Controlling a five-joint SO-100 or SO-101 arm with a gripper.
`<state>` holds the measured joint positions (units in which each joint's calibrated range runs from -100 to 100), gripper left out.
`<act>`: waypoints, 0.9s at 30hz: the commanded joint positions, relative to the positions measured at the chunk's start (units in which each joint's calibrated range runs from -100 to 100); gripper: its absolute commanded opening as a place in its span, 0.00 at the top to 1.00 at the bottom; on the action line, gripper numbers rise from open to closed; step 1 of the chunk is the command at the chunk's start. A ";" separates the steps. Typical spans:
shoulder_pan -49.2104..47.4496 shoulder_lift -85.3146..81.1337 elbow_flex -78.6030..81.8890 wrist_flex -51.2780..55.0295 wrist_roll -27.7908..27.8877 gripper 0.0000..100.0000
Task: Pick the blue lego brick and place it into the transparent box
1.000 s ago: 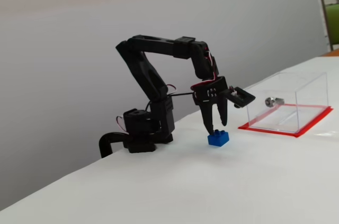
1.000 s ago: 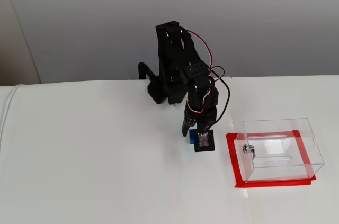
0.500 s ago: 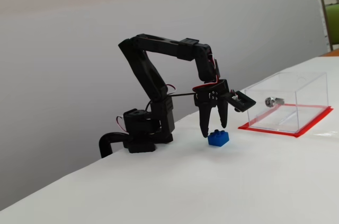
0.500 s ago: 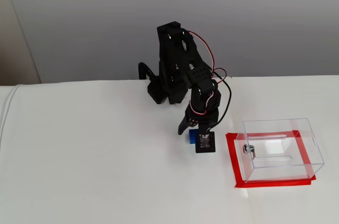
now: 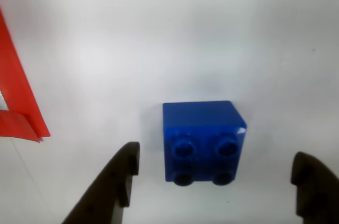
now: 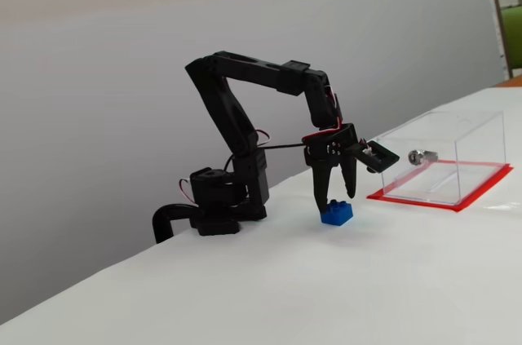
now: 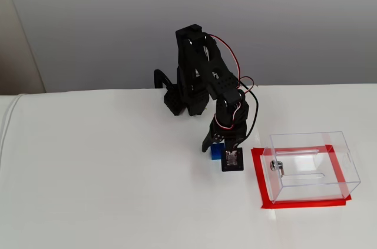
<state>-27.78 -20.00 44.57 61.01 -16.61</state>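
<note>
The blue lego brick [image 5: 202, 141] lies on the white table, studs facing the wrist camera. My gripper [image 5: 217, 168] is open, its two black fingers spread wide to either side of the brick and not touching it. In a fixed view the gripper [image 6: 336, 195] points down just above the brick [image 6: 337, 214]. In the other fixed view the brick [image 7: 217, 151] peeks out under the gripper [image 7: 219, 143]. The transparent box [image 6: 444, 157] on its red base [image 6: 481, 190] stands to the right; it also shows from above [image 7: 309, 165], with its silver lock [image 7: 277, 167] facing the arm.
The arm's base [image 6: 220, 202] stands on the white table by a grey wall. The red base's corner [image 5: 18, 107] shows at the left edge of the wrist view. The table's edge runs behind the arm in a fixed view [image 6: 49, 325].
</note>
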 commanded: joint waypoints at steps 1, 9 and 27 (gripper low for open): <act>0.31 -0.15 0.91 -0.35 -0.20 0.69; 0.24 -0.41 2.63 -0.26 -0.87 0.69; 0.90 -0.07 3.89 -2.87 -1.14 0.78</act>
<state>-27.67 -20.00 48.01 58.78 -17.54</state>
